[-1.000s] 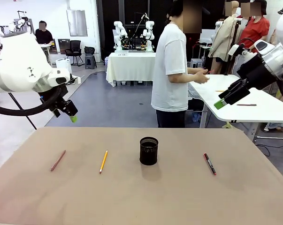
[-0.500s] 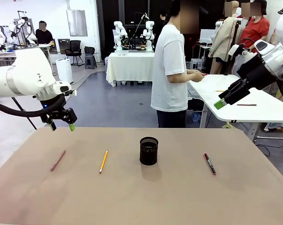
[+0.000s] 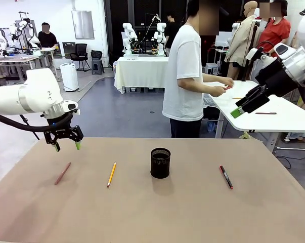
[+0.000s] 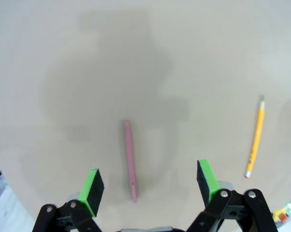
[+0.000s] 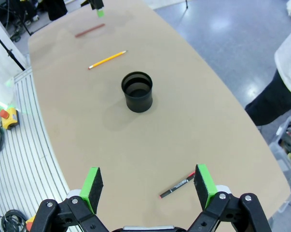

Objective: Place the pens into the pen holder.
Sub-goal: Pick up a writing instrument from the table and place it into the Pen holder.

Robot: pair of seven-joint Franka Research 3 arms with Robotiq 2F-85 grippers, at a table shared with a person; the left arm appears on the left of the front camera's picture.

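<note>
- Nothing is in the holder [image 5: 137, 91] yet. From the right wrist view we see down into it, and it looks empty, so in our judgement the whole task is ahead of us.
- Three pens lie flat on the table [image 3: 157, 217], all well apart from each other. The red pen [image 4: 130, 161] is farthest to the robot's left, the pencil [image 3: 111, 174] lies between it and the holder, and the marker [image 3: 225, 176] is on the holder's right.
- The left gripper [image 3: 67, 146] hangs above the red pen with its jaws spread wide and nothing between them. In its wrist view the pen lies between the green tips, lengthwise to the camera and below them. We judge this to be the approach for the first pick.
- The right gripper [image 3: 239, 110] is raised high over the table's right side, also wide and empty, looking down on the marker and holder.
- The holder is a short black cylinder, upright near the table's middle, and its wall reads as fine mesh from the front.
- The red pen is a slim, dull, reddish stick, and the pencil is yellow-orange with a pale end.
- The marker is black with red ends.
- The table is matt tan and smooth, so thin round sticks may roll or slip when pinched.
</note>
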